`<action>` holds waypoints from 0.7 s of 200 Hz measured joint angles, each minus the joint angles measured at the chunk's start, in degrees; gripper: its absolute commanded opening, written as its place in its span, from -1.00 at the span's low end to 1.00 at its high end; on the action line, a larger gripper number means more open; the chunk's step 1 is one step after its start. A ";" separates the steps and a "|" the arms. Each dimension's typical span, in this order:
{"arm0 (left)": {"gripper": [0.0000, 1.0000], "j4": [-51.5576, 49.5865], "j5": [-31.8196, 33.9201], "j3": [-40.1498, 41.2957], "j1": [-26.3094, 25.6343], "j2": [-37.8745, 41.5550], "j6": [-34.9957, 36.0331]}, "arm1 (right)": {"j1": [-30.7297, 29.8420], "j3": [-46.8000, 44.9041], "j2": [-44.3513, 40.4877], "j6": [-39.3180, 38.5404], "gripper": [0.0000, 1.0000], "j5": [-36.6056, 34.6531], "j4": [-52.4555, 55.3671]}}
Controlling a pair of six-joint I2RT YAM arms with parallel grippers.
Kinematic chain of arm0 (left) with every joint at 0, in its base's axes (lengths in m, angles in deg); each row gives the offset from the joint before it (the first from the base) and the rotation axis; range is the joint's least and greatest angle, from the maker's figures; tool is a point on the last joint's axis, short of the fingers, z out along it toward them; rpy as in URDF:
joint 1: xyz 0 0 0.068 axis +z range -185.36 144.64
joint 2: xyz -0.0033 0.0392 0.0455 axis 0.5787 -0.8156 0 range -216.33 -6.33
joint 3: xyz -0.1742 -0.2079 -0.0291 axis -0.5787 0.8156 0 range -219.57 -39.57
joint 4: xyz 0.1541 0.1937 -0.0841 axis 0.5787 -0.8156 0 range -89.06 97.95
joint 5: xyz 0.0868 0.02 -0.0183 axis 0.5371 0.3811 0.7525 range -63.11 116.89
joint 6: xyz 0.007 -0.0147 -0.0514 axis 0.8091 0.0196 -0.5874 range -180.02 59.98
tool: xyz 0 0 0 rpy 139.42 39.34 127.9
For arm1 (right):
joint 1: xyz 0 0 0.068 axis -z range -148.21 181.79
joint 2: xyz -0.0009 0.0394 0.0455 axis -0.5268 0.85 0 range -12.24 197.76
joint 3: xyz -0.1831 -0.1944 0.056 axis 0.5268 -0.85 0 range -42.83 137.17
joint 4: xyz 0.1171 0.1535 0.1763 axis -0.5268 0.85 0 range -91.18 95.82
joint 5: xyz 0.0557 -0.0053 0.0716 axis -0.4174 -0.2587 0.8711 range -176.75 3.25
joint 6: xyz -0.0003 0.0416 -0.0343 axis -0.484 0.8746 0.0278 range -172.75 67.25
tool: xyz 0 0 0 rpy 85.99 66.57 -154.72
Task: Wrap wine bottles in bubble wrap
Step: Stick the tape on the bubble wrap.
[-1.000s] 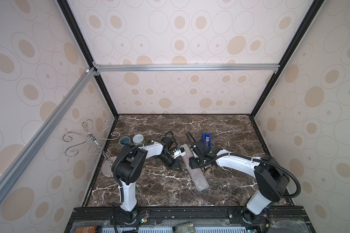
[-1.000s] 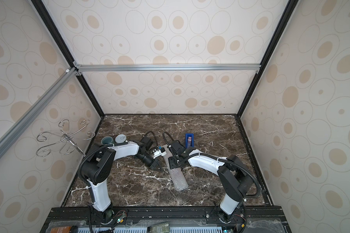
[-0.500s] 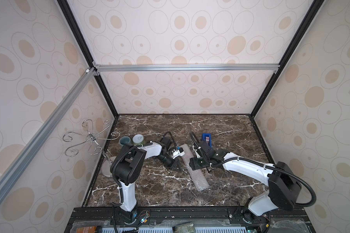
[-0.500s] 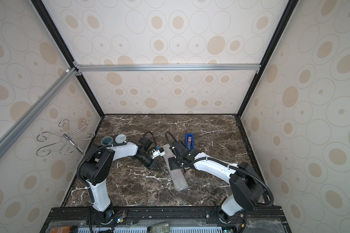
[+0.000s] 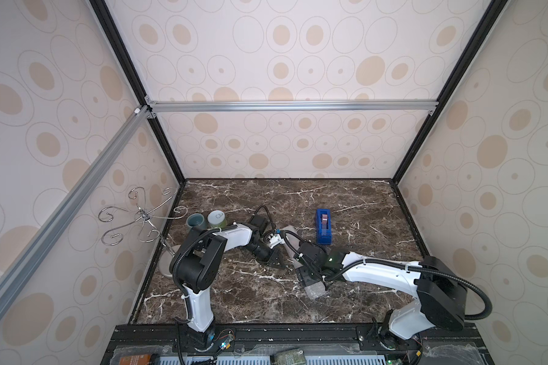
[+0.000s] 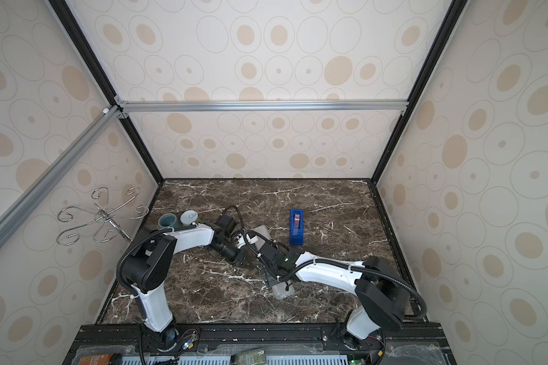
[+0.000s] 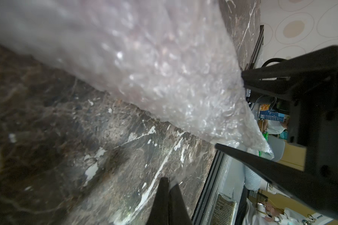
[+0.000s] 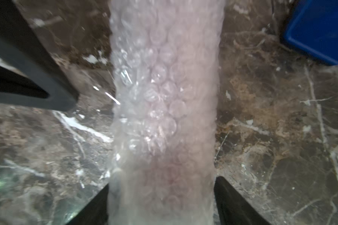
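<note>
Bubble wrap (image 8: 164,97) (right hand (image 8: 161,183) astride)

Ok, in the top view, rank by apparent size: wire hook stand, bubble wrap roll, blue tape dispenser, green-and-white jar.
1. wire hook stand
2. bubble wrap roll, partly hidden
3. blue tape dispenser
4. green-and-white jar
The tall stand sits nearer the camera, inflating it.

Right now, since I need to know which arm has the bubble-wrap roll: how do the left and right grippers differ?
The left gripper has its jaws shut; the right gripper has them spread wide. The left gripper points along the table beside the bubble wrap roll; the right gripper straddles that roll, a finger on each side, contact unclear. Both sit low over the marble by the roll.
</note>
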 measured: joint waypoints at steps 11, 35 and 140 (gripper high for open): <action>-1.00 0.35 0.04 0.17 0.02 0.63 -0.70 | -0.72 0.61 1.53 0.07 0.51 -1.44 0.63; -1.00 1.18 0.07 0.76 0.02 2.16 -2.47 | -1.84 1.57 2.78 0.48 0.30 -4.42 1.18; -1.00 8.17 -1.42 6.82 -0.11 5.16 -10.38 | -2.97 -1.75 -0.15 -0.26 -0.11 -10.23 -2.67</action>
